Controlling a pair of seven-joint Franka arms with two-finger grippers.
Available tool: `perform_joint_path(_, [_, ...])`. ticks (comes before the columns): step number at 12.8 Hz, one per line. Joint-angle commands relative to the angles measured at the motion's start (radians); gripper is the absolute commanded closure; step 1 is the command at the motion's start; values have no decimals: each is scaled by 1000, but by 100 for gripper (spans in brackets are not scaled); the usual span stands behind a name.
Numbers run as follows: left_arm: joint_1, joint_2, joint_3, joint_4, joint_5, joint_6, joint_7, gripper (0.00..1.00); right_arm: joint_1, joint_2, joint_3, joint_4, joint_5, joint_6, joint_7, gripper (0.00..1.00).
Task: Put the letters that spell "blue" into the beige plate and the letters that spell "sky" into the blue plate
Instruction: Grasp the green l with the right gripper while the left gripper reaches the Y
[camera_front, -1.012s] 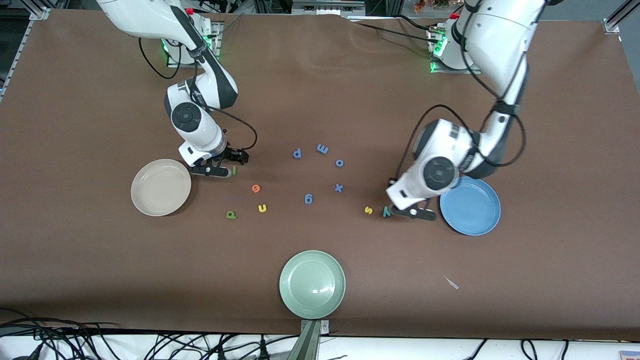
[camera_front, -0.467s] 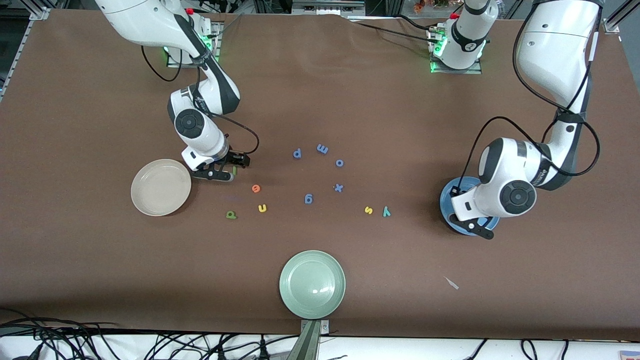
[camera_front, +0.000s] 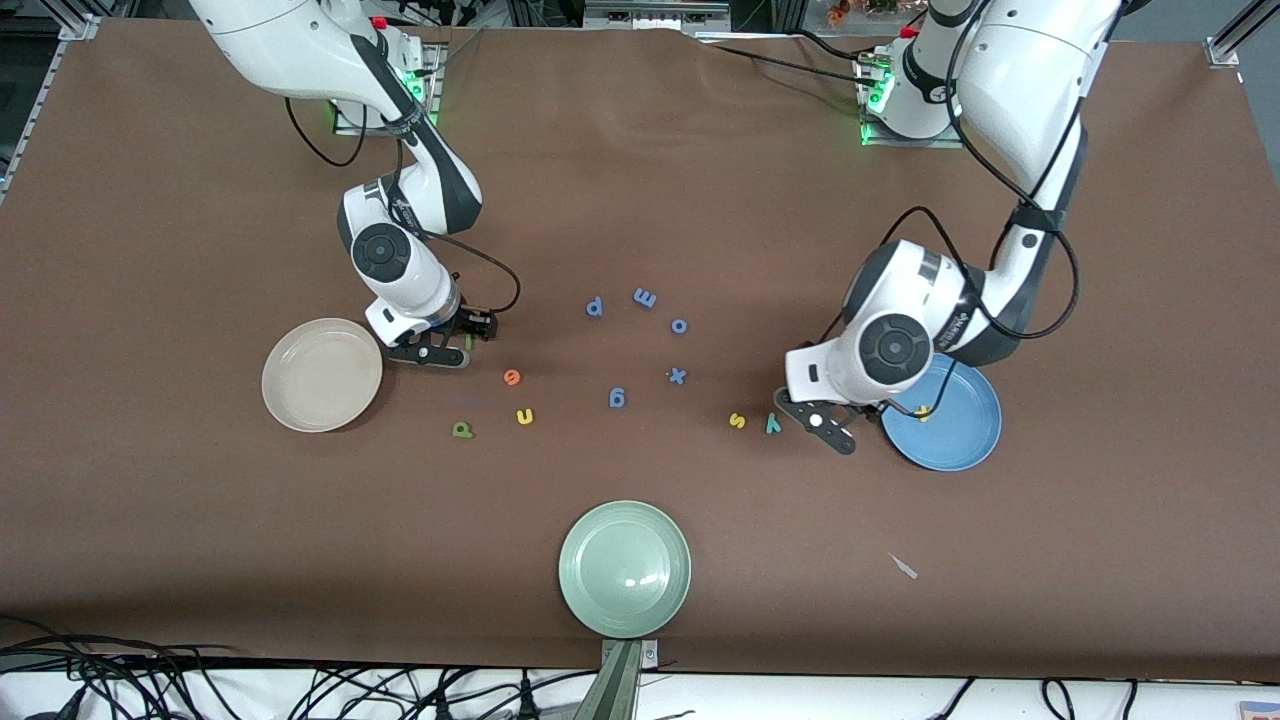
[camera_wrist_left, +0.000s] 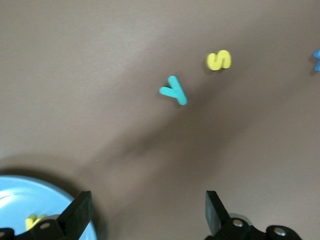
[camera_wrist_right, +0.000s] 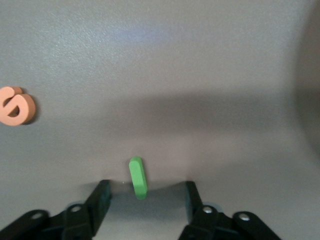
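The right arm's pincer (camera_front: 437, 350) is down at the brown counter (camera_front: 640, 180) in the middle band of the frame, just beside the beige plate (camera_front: 320, 375) on the side toward the letters. Its fingers are open and straddle the thin green l (camera_wrist_right: 138, 177), which lies flat between them with a gap on each side. The orange e (camera_front: 512, 377) lies near it, a little lower in the frame; the yellow u (camera_front: 525, 416) and the green b (camera_front: 462, 430) lie lower again, close together. The beige plate holds nothing. The left arm's pincer (camera_front: 818, 420) is over the counter between the teal y (camera_front: 772, 424) and the blue plate (camera_front: 950, 440), its fingers spread wide with nothing between them. The yellow s (camera_front: 737, 421) lies just beside the teal y, both on the counter, near the blue plate toward the frame's centre. The yellow k (camera_front: 922, 411) lies inside the blue plate near its middle. Five all-blue letters are scattered around the centre of the frame: p (camera_front: 594, 307), m (camera_front: 645, 298), o (camera_front: 679, 326), x (camera_front: 677, 376) and g (camera_front: 617, 398). A pale green plate (camera_front: 625, 570) sits low in the middle of the frame, well apart from the letters.
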Motion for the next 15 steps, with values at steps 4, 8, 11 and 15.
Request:
perform_joint_path(4, [37,118,7,125,19,45,-38,0,-3,23,7,17,-1,0,-20,78])
perform_joint_path(8, [34,196,7,223,20,58,-266,0,0,23,7,25,1,-4,-24,96])
perform_joint_path(11, [28,198,3,222,17,58,-367,0,0,13,7,86,1,-117,-26,98])
perform_joint_path(15, [8,204,0,222,16,58,-398,0,-13,-31,-54,164,4,-334,-197,99])
